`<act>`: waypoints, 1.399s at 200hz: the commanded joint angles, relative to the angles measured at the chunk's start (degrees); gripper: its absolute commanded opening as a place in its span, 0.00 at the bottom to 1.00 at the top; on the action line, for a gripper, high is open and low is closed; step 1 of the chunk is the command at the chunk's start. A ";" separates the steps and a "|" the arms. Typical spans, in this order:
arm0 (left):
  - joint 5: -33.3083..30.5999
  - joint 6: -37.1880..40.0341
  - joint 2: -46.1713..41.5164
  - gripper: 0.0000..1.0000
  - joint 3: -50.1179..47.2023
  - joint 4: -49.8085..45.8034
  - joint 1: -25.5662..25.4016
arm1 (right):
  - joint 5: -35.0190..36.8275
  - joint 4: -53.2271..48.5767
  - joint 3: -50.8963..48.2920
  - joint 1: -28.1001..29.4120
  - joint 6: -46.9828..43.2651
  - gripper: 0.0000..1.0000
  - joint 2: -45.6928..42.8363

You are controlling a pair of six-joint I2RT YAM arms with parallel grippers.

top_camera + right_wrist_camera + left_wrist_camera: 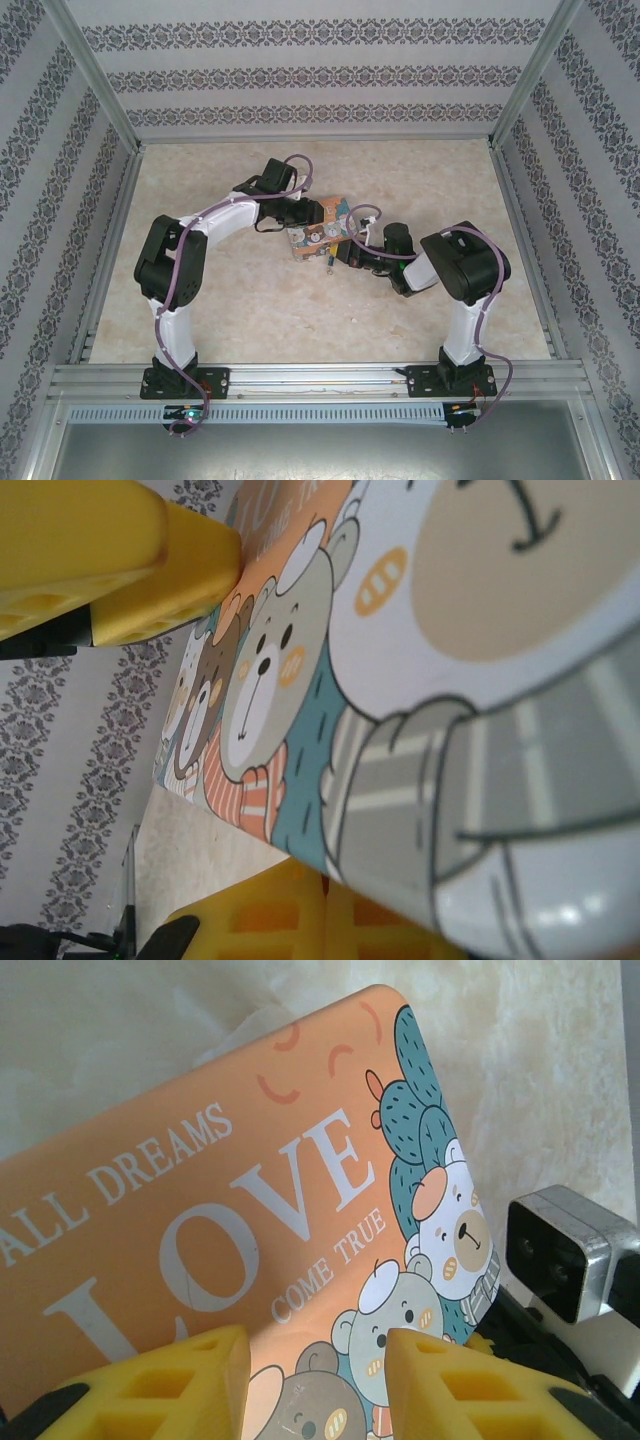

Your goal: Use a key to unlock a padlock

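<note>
Centrally in the overhead view, a rectangular orange tin printed with "LOVE" and cartoon bears rests on the marbled worktop. The padlock cannot be made out. The left pincer and right pincer, yellow-padded, are each at a tin edge; actual grip cannot be told.

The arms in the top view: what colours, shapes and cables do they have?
Both arms are white with black joint housings and black bases. A purple cable runs along the left arm; a similar cable loops along the right. Each gripper has yellow fingers: left gripper, right gripper.
</note>
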 commanded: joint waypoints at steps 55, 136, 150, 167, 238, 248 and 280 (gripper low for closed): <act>0.77 -6.76 -1.20 0.40 -6.50 -0.16 -1.73 | 15.63 14.44 -4.26 2.73 10.26 0.00 2.73; 0.65 -6.60 -2.21 0.40 -7.63 0.21 -1.81 | 26.73 15.15 -4.84 5.95 13.81 0.00 1.98; 0.64 -6.60 -2.20 0.40 -7.87 0.35 -1.82 | 27.27 15.16 -4.63 5.94 14.40 0.00 1.97; 0.64 -6.60 -2.05 0.40 -7.97 0.48 -1.81 | 27.36 15.17 -4.14 6.03 14.97 0.00 1.98; 0.20 -5.92 -1.78 0.40 -7.40 -0.10 -1.81 | 29.07 15.16 -3.01 6.30 16.52 0.00 1.81; 0.21 -5.92 -1.81 0.40 -7.45 -0.06 -1.83 | 29.16 15.16 -2.96 6.29 16.56 0.00 1.97; 0.29 -5.64 -1.85 0.40 -7.11 -0.26 -1.78 | 29.87 15.23 -2.63 6.30 17.18 0.00 2.35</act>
